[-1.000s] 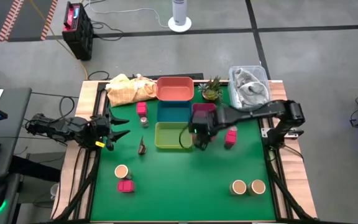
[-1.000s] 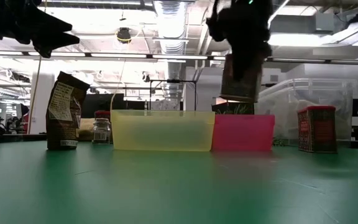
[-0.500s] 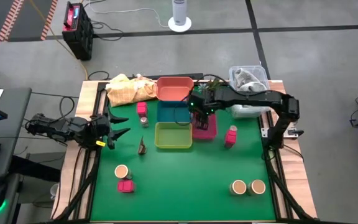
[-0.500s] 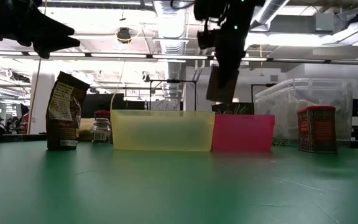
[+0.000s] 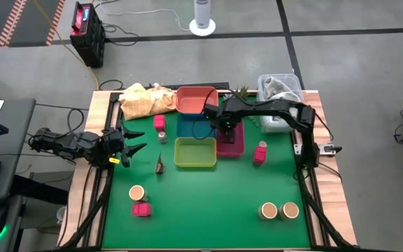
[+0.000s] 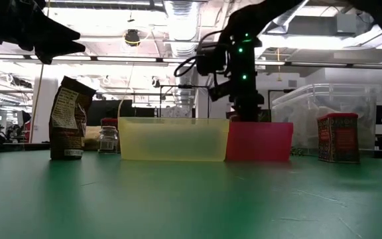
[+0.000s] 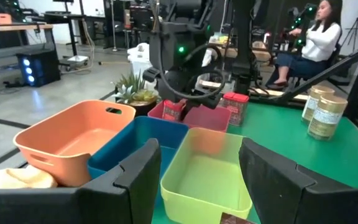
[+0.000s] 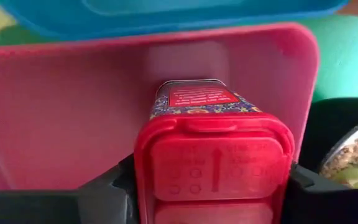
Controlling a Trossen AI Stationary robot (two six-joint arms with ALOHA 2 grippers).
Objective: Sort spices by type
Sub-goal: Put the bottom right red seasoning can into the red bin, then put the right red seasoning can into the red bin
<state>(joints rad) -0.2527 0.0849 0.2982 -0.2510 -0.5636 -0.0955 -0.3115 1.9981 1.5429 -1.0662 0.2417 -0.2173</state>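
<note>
Table point(image 5: 208, 196): green mat, four trays clustered at the far middle. The orange tray point(image 5: 196, 99) is farthest, the blue tray point(image 5: 194, 126) sits in front of it, the yellow tray point(image 5: 195, 152) is nearest, and the pink tray point(image 5: 234, 143) stands to the right of blue and yellow.

My right arm has swung from the right side of the yellow tray, back and down, and is now down over the pink tray. The right claw point(image 5: 226, 128) reaches into it at its far end. A second ago the spice tin hung high above the trays; now it is down inside the pink walls.

Right wrist view: the red-lidded spice tin point(image 8: 213, 149) stands between my two fingers point(image 8: 107, 190), its base at the tray floor as best I can judge. The fingers are on either side of the lid and have begun to ease apart; whether they still press on the tin I cannot tell.

My judgement: this is the drop-off, with only the release and lift-out left for this tin.

My left claw point(image 5: 128, 143) waits at the left edge, jaws apart, holding nothing.

Still loose on the mat:
- red tin point(image 5: 260, 152), right of the pink tray
- two tan-topped jars point(image 5: 279, 210), near right
- tan-topped jar point(image 5: 136, 192) and pink box point(image 5: 141, 209), near left
- brown packet point(image 5: 159, 165), left of yellow tray
- small items point(image 5: 160, 126), left of the blue tray
</note>
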